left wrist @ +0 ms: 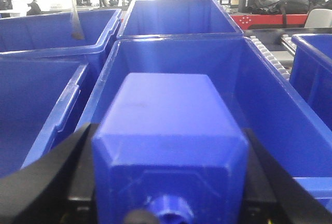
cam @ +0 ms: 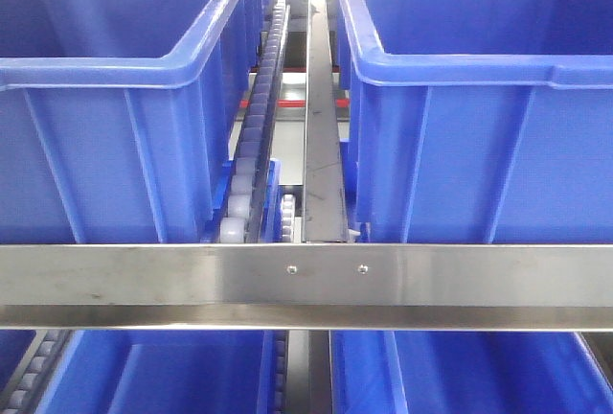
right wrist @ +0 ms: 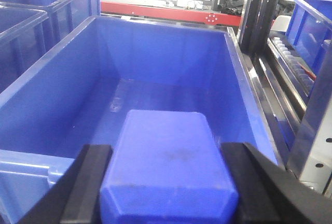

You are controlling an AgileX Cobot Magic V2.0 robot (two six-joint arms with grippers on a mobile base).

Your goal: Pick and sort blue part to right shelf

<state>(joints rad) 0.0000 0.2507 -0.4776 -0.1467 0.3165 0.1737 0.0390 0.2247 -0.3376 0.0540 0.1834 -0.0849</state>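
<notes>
Right wrist: claw grips smooth boxy blue part.

A stainless steel shelf rack carries two large blue plastic bins, one left and one right. Between them run a white roller track and a steel rail.

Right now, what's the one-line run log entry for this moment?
left end effector: shut on blue part, over bin | right end effector: shut on blue block, over empty bin | neither released
</notes>
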